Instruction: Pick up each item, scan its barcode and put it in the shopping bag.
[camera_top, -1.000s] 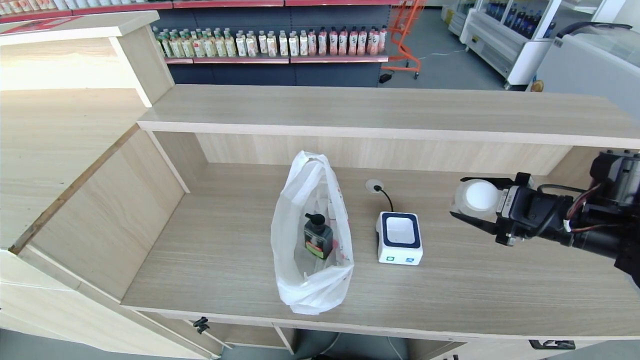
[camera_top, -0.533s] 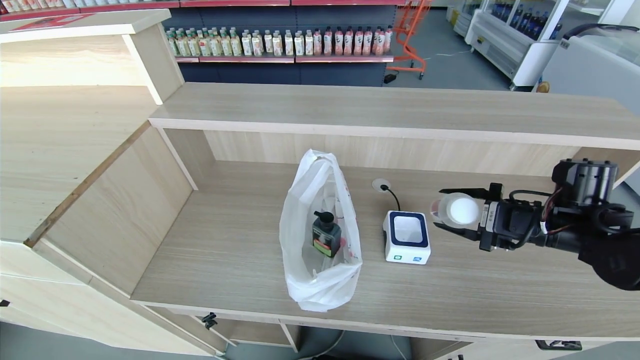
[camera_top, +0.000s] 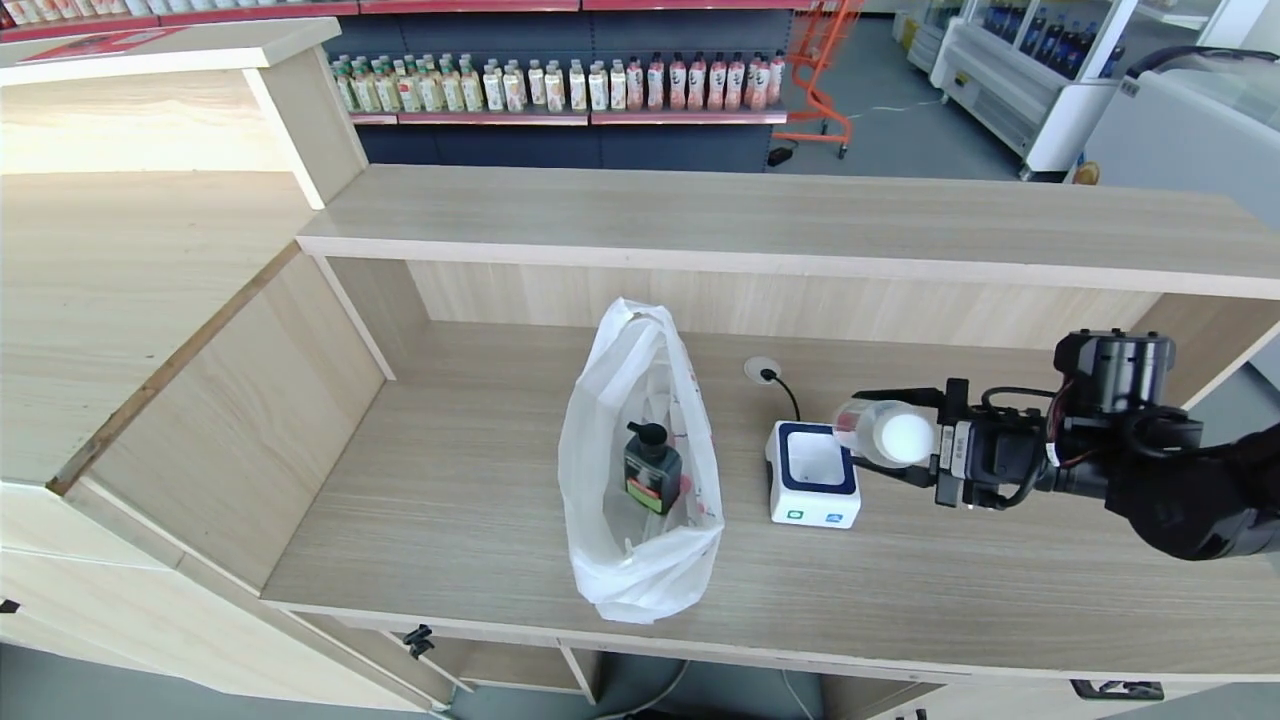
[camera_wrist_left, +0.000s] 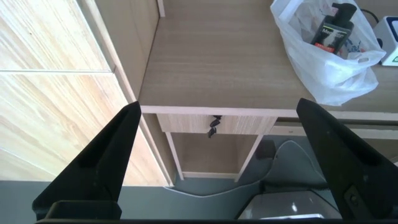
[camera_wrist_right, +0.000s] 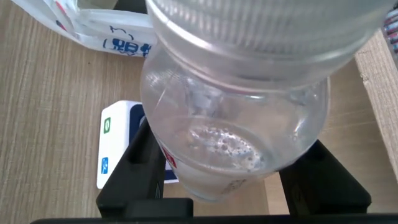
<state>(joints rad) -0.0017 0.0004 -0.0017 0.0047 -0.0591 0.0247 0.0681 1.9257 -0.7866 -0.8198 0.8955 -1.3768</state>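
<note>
Having moved left, the right gripper (camera_top: 864, 434) is gripping the bottle (camera_top: 903, 437) just over the scanner (camera_top: 812, 475), while the left gripper (camera_wrist_left: 217, 106) is hanging wide open.

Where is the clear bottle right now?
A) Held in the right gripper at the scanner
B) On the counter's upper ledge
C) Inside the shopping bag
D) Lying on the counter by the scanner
A: the right gripper is shut on the clear bottle, holding it off the counter at the scanner's right edge. The shopping bag holds a dark pump bottle.
</note>
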